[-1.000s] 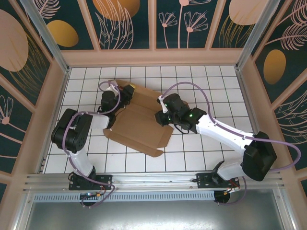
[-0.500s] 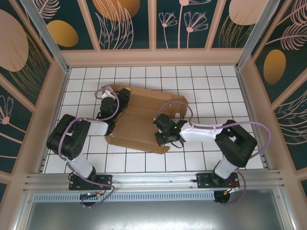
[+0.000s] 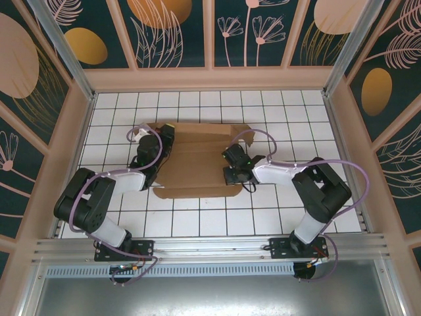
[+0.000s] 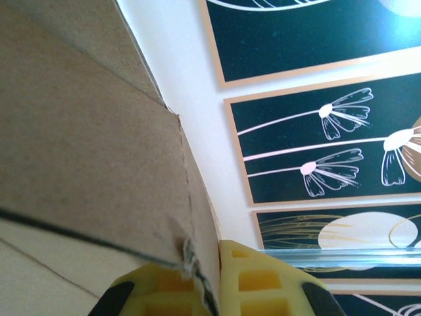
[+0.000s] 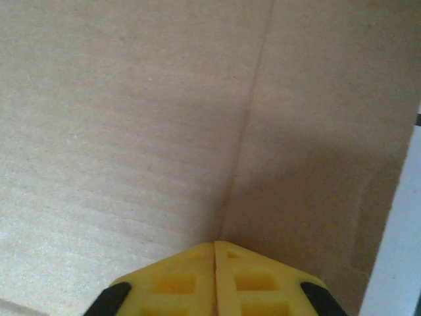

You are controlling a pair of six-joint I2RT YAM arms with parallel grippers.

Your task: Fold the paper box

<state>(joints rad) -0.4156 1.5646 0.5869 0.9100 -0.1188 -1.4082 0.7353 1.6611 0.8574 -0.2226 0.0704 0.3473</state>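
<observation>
Two robot arms close in on the paper box (image 3: 197, 161) from opposite ends, the brown cardboard sheet lying opened out with long creases running across it from one end to the other. White tiles of the table (image 3: 197, 220) show on every side of the box, and the flower-painted wall panels (image 3: 177, 29) rise beyond its far edge.

At the box's left end, near its far corner, the left gripper (image 3: 163, 136) is clamped on the cardboard. In the left wrist view the yellow fingers (image 4: 263, 280) are drawn together on a frayed edge of the box (image 4: 79, 131), which runs up and away from the left gripper (image 4: 212, 280) as a creased brown panel. Beyond that panel's edge, painted stems and blossoms on dark wall panels (image 4: 316, 39) fill the background.

At the box's right end, close to its near corner, the right gripper (image 3: 228, 168) points in toward the sheet. The right wrist view shows its two yellow fingers (image 5: 164, 283) pressed together pad to pad, the right gripper (image 5: 215, 253) nosed up against the box (image 5: 131, 118) right where a crease runs straight away from its tips. Whether those tips actually touch the cardboard cannot be told. A strip of white (image 5: 395, 250) shows past the box's right edge.

Purple cables loop from both wrists above the ends of the box, and a short flap (image 3: 245, 137) juts from the box's far right corner.
</observation>
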